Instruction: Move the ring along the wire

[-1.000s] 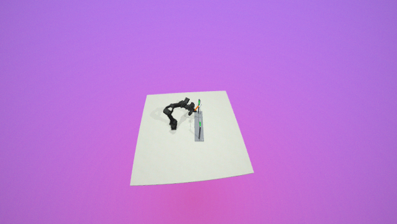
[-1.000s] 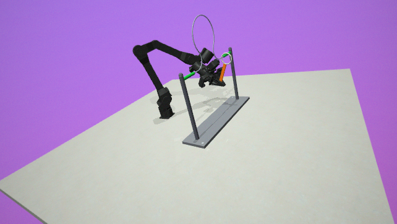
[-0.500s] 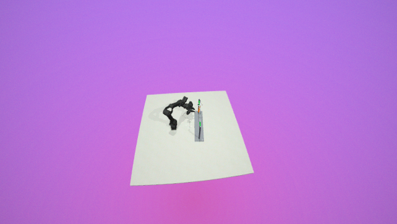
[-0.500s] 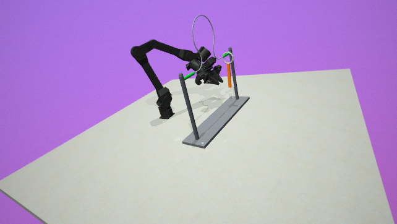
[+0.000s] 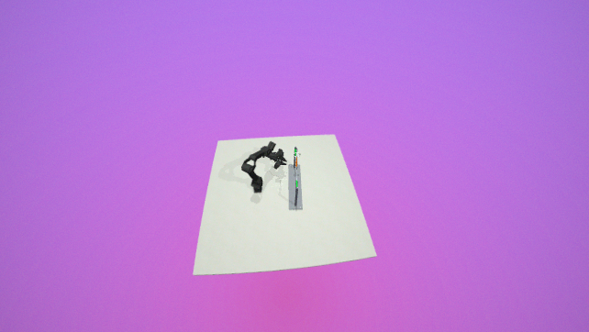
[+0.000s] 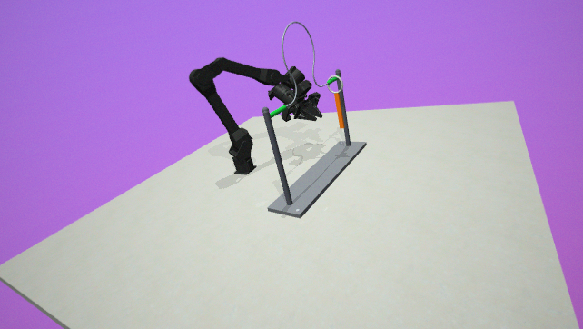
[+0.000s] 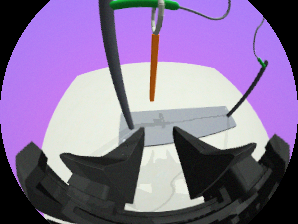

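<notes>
Left of the far post (image 5: 294, 161) (image 6: 343, 114) (image 7: 112, 60) in the exterior view, the hand (image 5: 285, 162) (image 6: 320, 115) (image 7: 158, 129) is held partly open, with nothing gripped. Between it and that post, the thin grey wire (image 5: 296, 176) (image 6: 314, 54) (image 7: 215, 19) could be brushed if the wrist were lifted or swung carelessly. Just beside the post, the ring (image 5: 299, 155) (image 6: 341, 88) (image 7: 154, 22) is hung on green (image 5: 295, 151) (image 6: 331, 81) (image 7: 135, 4), its handle (image 5: 296, 161) (image 6: 339, 111) (image 7: 154, 67) dangling; if nudged by a fingertip, it could be swung or slid onto grey.
</notes>
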Motion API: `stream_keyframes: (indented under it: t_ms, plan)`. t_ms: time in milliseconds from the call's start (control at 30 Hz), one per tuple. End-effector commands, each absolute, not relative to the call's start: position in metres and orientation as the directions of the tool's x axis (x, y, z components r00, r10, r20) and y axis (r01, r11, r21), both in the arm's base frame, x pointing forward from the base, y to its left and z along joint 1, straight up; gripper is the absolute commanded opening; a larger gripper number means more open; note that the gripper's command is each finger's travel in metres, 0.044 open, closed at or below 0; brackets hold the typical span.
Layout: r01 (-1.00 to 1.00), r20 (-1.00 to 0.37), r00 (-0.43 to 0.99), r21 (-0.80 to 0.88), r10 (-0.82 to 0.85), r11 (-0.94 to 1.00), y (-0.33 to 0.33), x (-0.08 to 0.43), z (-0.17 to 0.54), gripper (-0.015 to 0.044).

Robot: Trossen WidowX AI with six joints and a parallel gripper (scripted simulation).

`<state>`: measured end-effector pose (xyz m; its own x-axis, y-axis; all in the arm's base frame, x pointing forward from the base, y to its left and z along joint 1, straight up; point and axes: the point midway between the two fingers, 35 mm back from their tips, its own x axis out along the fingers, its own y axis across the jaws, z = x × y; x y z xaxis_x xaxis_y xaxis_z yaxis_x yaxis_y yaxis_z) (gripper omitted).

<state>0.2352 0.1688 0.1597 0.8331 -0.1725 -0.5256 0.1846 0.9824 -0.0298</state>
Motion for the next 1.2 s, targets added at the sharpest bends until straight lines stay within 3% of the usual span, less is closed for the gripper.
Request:
stream_keyframes:
  t_ms: [0,233,433,600,1167]
  plan:
    - [0.189,-0.524,0.834,-0.031,-0.177,0.982,0.168,0.235,0.160,0.0160]
    - [0.189,-0.524,0.834,-0.031,-0.177,0.982,0.168,0.235,0.160,0.0160]
    - [0.184,-0.524,0.834,-0.031,-0.172,0.982,0.176,0.195,0.185,0.0317]
    - [0.183,-0.523,0.835,-0.031,-0.172,0.983,0.176,0.194,0.187,0.0440]
    - [0.183,-0.523,0.835,-0.031,-0.172,0.983,0.176,0.194,0.187,0.0440]
